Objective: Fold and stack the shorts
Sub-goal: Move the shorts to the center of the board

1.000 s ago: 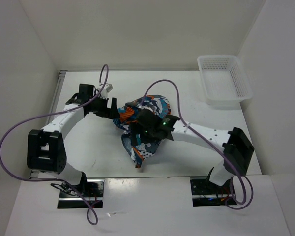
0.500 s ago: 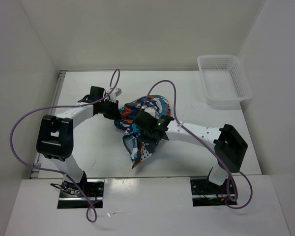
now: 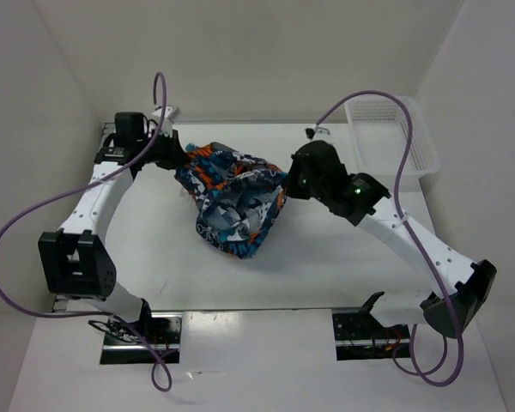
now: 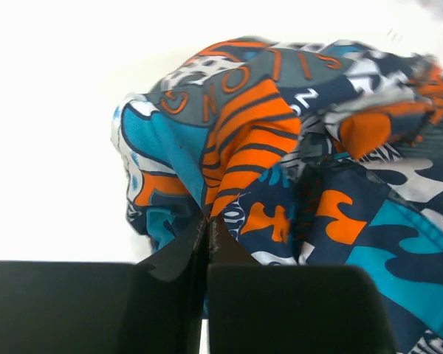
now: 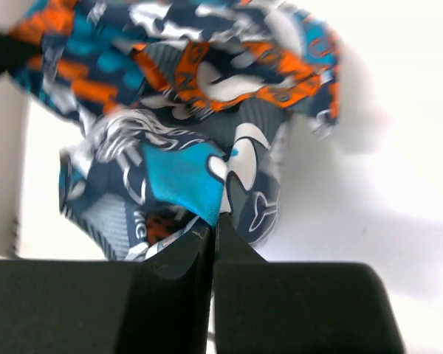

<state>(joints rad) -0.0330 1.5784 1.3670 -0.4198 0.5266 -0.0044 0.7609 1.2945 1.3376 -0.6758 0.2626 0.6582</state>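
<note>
The soft fabric shorts in a teal, orange, white and dark-grey patchwork print (image 3: 233, 199) are hanging bunched and crumpled over the far middle of the white desk (image 3: 343, 266), strung between the two arms. Their upper edge is running as a loose band from one grip to the other, and the rest is sagging below it in a rumpled pouch that is narrowing toward the near side. Orange stripes and curved lettering are showing on the left-hand bulge. The pictures are not showing whether the lowest fold is touching the desk.

The left jaws are pressing together on a fold at the left end of the shorts, with teal and orange cloth spilling out just past the tips. The right jaws are likewise pinching tight on a teal and white fold at the right end.

The white left arm (image 3: 99, 202) is reaching from its near-left base up along the left side of the desk, its wrist turning inward at the far-left corner. The white right arm (image 3: 412, 245) is stretching diagonally from an elbow at the near-right edge toward the far middle, its wrist passing near the white plastic mesh basket (image 3: 416, 154).
</note>
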